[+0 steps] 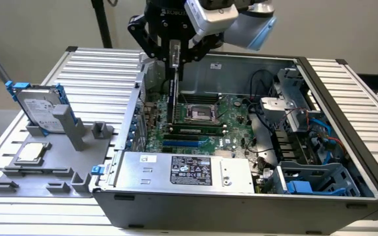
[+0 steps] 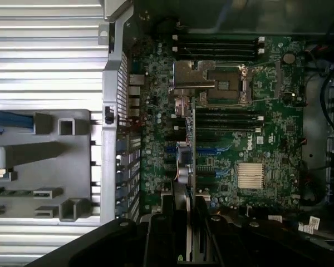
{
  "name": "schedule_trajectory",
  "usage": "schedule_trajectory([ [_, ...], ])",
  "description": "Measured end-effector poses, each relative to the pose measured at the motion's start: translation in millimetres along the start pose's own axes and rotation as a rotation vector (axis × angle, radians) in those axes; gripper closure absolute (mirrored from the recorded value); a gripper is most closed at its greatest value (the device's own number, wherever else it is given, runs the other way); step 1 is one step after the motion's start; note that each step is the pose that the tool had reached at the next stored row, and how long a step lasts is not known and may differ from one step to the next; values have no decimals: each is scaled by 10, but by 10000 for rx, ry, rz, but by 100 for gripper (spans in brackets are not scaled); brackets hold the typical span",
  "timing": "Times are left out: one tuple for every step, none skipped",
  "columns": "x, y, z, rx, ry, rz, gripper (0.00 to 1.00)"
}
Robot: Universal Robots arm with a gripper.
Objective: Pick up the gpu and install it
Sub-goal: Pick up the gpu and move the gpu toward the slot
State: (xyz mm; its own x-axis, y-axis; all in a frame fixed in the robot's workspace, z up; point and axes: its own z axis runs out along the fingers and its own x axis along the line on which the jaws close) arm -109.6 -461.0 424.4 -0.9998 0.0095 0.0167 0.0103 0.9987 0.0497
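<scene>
Between the fingers of the gripper (image 1: 174,59), the gpu (image 1: 173,96) is being held on edge.
It is being suspended upright over the motherboard (image 1: 232,115) inside the open computer case (image 1: 241,209), its lower edge seemingly close to the slots. On the exterior view's left, a hard drive (image 1: 41,110) and a processor chip (image 1: 31,153) are being kept on a grey holder (image 1: 51,174).

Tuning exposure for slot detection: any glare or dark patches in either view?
Exterior view: even light, mild sheen on the ribbed table, computer case interior shaded but visible. Wrist view: table washed near white, motherboard dim, the hand a dark mass gripping the gpu.
</scene>
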Motion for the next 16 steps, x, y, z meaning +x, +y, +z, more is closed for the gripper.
schedule_trajectory([
  [-45, 14, 17, 4, 0, 0, 73],
  [-90, 28, 34, 7, 0, -1, 73],
  [-136, 42, 51, 11, 0, -1, 73],
  [-181, 54, 66, 16, 0, -1, 73],
  [-228, 67, 83, 21, 1, 0, 73],
  [-273, 76, 97, 27, 0, 0, 73],
  [-319, 83, 110, 35, -1, -1, 73],
  [-365, 88, 122, 47, -1, 0, 73],
  [-410, 91, 133, 59, -1, 0, 73],
  [-456, 95, 144, 72, -1, 0, 73],
  [-501, 97, 154, 86, -1, 0, 73],
  [-547, 99, 164, 101, -1, 1, 73],
  [-592, 100, 172, 114, -1, 1, 73],
  [-639, 101, 179, 126, -1, 0, 73],
  [-685, 101, 184, 138, 3, 2, 73],
  [-724, 102, 186, 155, 11, 3, 73],
])
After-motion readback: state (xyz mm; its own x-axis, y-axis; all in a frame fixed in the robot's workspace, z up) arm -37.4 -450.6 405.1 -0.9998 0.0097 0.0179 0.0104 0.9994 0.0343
